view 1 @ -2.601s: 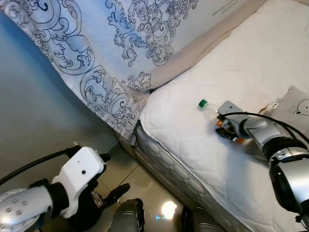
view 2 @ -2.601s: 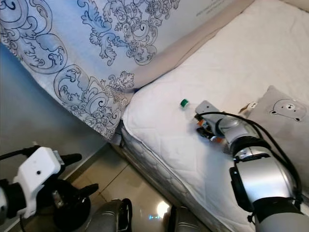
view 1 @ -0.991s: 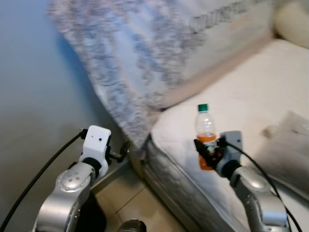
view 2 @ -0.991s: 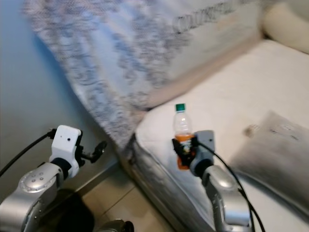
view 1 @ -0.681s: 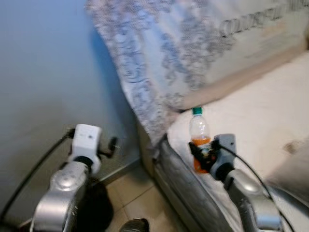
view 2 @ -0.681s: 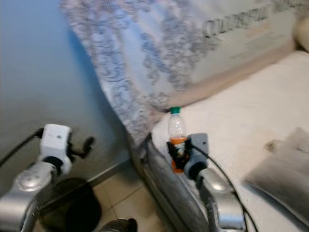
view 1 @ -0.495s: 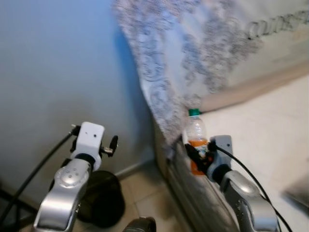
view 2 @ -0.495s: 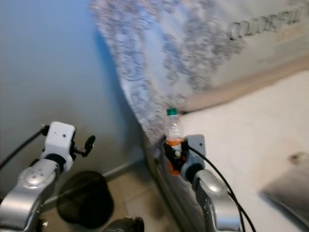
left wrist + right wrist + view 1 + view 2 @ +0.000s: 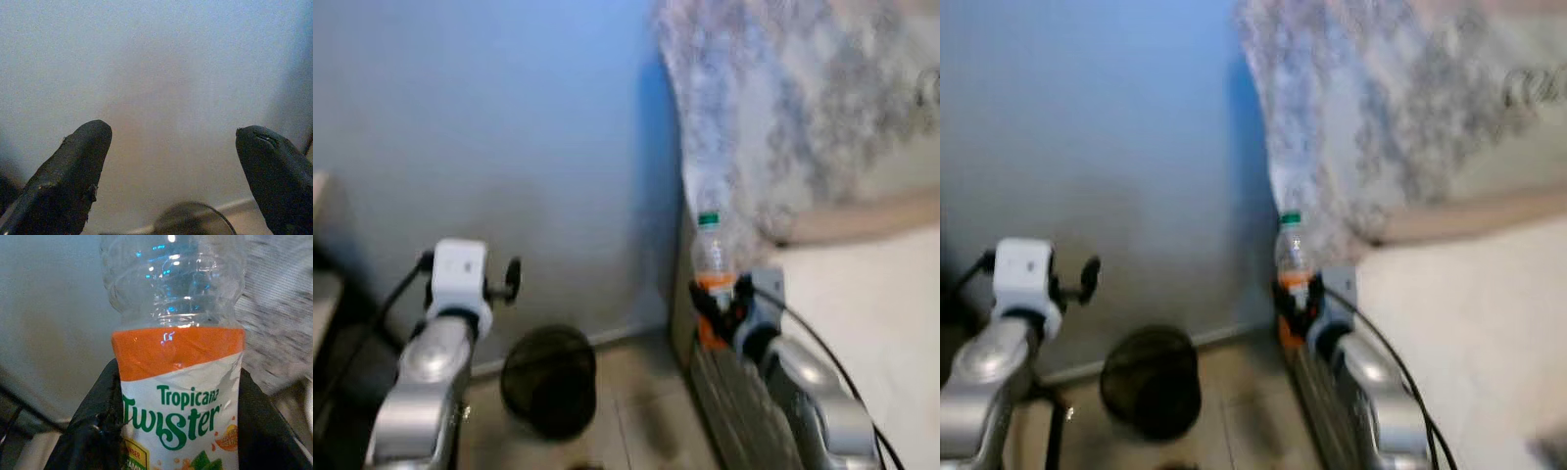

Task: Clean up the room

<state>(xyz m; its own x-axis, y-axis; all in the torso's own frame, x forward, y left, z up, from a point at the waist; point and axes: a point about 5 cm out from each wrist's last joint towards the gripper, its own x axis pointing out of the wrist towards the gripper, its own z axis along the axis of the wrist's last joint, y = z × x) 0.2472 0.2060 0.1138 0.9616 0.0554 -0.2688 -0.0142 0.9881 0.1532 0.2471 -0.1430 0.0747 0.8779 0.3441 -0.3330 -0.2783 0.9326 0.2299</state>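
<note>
Beside the mattress edge (image 9: 734, 392), right gripper (image 9: 717, 311) clamps an empty clear plastic Tropicana Twister bottle (image 9: 178, 377), upright, green cap (image 9: 708, 218) on top, orange label. Left gripper (image 9: 173, 161) fingers spread, empty, facing blue-grey wall (image 9: 509, 117). Round black bin (image 9: 548, 377) on floor.

The bottle (image 9: 710, 264) was a clear plastic container with a green cap and an orange-and-white label reading "Tropicana Twister" (image 9: 178, 406). Its upper section appeared empty and transparent. It stood upright, clamped at label height between the fingers of the right tool (image 9: 717, 311), beside the far left corner of the bed (image 9: 862, 313). The black bin (image 9: 548, 377) stood on the floor to the bottle's left.
</note>
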